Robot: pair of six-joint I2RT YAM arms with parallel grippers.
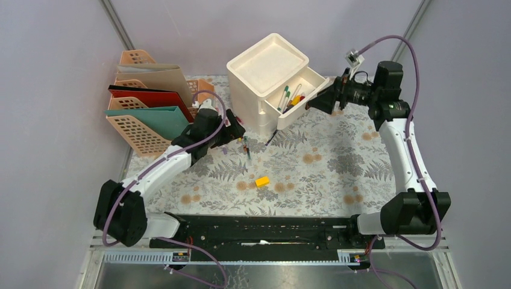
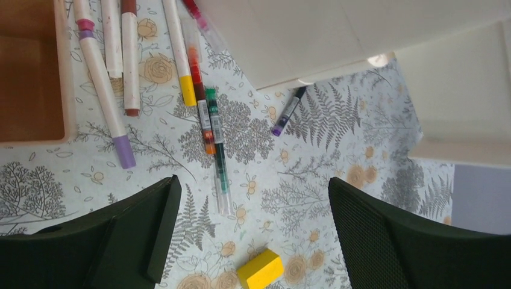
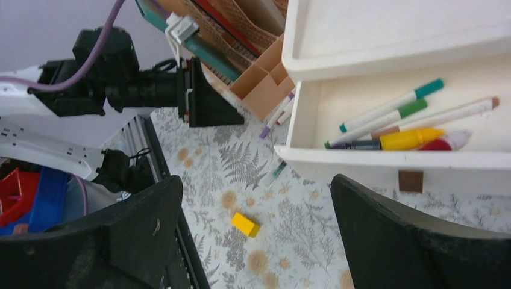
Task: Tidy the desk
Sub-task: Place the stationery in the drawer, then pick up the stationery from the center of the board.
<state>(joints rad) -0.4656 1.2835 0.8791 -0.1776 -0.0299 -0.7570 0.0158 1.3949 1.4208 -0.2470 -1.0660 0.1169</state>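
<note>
Left gripper (image 2: 252, 192) fingers stand spread wide with nothing between them, hovering over the desk (image 1: 337, 162), a flat tabletop covered in pale cloth printed with grey ferns and tan flowers, which extends ahead of both arm bases. Below this gripper lie a clear green-ink pen (image 2: 218, 150) touching a clear red-ink pen (image 2: 199, 102), white markers with a purple-capped marker (image 2: 105, 96) among them, and a yellow rectangular block (image 2: 260, 269) apart from the pens. Right gripper (image 3: 256, 180) fingers are likewise spread and empty, just in front of the open drawer (image 3: 361, 158) of the white plastic drawer unit (image 1: 265, 66). The drawer holds two green-capped white markers (image 3: 391, 108) and a yellow marker (image 3: 410, 139). A peach mesh file rack (image 1: 135, 120) holding folders stands at the desk's far left.
</note>
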